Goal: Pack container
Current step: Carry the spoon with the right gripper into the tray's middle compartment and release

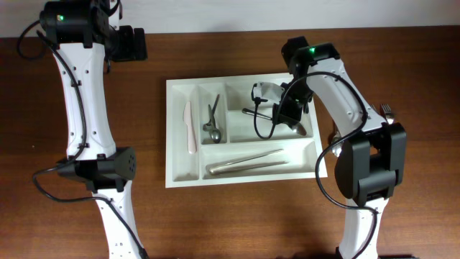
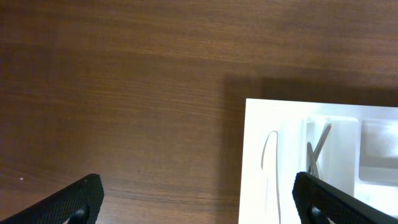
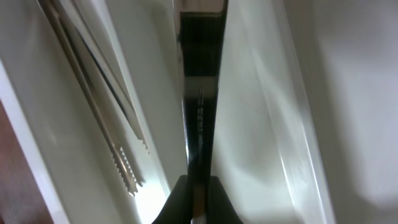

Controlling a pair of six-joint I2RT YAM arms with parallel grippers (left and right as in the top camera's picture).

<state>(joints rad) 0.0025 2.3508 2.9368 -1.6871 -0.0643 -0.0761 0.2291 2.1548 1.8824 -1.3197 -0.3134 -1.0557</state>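
Note:
The white cutlery tray (image 1: 172,129) lies mid-table. Its left narrow compartment holds a white plastic knife (image 1: 190,128), the one beside it metal cutlery (image 1: 213,119), and the bottom long compartment metal tongs (image 1: 248,164). My right gripper (image 1: 289,111) is just above the upper right compartment, shut on a slim metal utensil (image 3: 199,93). In the right wrist view the fingers (image 3: 198,199) pinch its handle, with the tongs (image 3: 99,99) to the left. My left gripper (image 1: 140,44) is open and empty over bare table beyond the tray's far left corner. The left wrist view (image 2: 199,205) shows the tray's corner (image 2: 255,155).
A metal fork (image 1: 387,110) lies on the wooden table right of the tray, beside the right arm's elbow. A black cable loops from the right wrist over the upper right compartment (image 1: 262,126). The left arm reaches up left of the tray.

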